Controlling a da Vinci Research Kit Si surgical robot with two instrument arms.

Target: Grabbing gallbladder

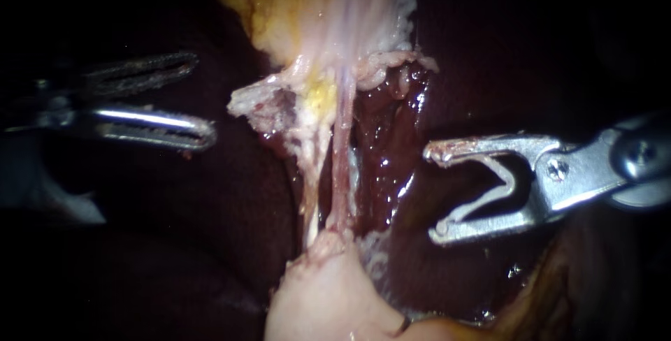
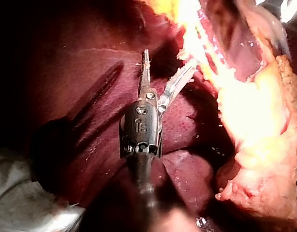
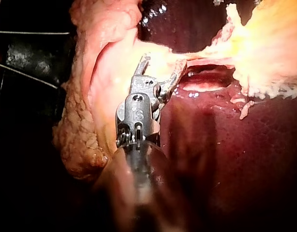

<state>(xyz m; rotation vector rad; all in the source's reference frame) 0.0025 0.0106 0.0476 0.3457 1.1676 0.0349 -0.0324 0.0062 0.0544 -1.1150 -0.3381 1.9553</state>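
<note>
Over the dark liver (image 2: 90, 63), left instrument (image 2: 168, 60) with jaws apart.

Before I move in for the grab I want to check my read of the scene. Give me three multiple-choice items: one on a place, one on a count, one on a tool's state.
1. Where is the right tool in the endoscope view?
A. Beside the tube, apart from it, over the liver
B. Closed around the tube
C. Out of view

2. How many tools show in the endoscope view?
A. One
B. Two
C. Three

3. What state is the left tool in?
A. Shut on the tube
B. Shut, empty
C. Open, empty

Answers:
1 A: dark tissue shows between its jaws and the tube.
2 B: one tool comes in from each side.
3 C: a gap shows between its jaws, and nothing lies in it.
</note>
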